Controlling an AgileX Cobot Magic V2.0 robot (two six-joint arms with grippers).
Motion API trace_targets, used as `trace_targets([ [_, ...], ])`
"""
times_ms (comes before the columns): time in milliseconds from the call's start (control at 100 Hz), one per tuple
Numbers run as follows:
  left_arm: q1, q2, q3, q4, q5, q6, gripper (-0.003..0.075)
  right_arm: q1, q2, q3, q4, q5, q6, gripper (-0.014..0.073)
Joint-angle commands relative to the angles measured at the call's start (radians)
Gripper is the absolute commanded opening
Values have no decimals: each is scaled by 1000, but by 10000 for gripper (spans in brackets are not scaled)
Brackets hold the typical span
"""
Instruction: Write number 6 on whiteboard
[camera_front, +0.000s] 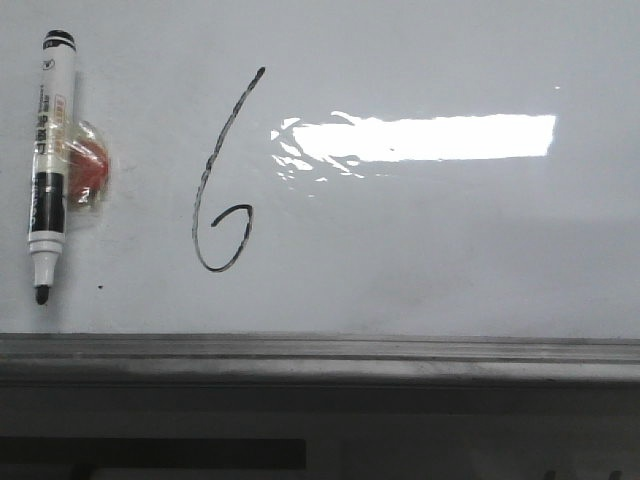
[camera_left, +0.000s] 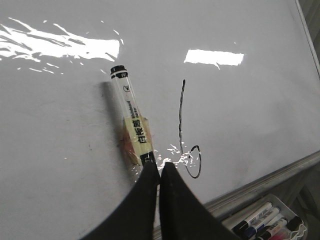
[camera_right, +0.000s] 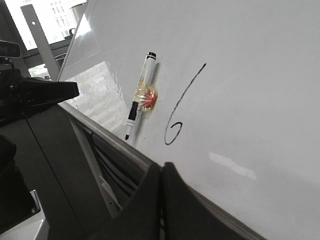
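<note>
The number 6 (camera_front: 222, 175) stands complete at centre-left of the front frame on the whiteboard (camera_front: 450, 250); writing step judged finished, only withdrawal remaining. Its long axis slants from loop at lower left to stem tip at upper right. Marker (camera_front: 48, 160) is parked at far left, tip down. Left end effector (camera_left: 160, 172) and right end effector (camera_right: 162, 172) are both clenched, empty.

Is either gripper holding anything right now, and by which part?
Nothing is held. Both the left gripper and right gripper are shut and empty; the marker is stuck to the whiteboard.
</note>
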Motion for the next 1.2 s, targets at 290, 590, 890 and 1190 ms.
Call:
trace_targets([
  [290, 1, 8, -18, -6, -75, 3, -19, -4, 5, -27, -13, -70, -12, -53],
  [590, 135, -4, -13, 120, -82, -15, -19, -4, 5, -27, -13, -70, -12, -53],
  [890, 515, -187, 41, 249, 22, -47, -19, -4, 5, -27, -13, -70, -12, -53],
  [1190, 615, -207, 161, 313, 40, -137, -19, -4, 5, -27, -13, -70, -12, -53],
])
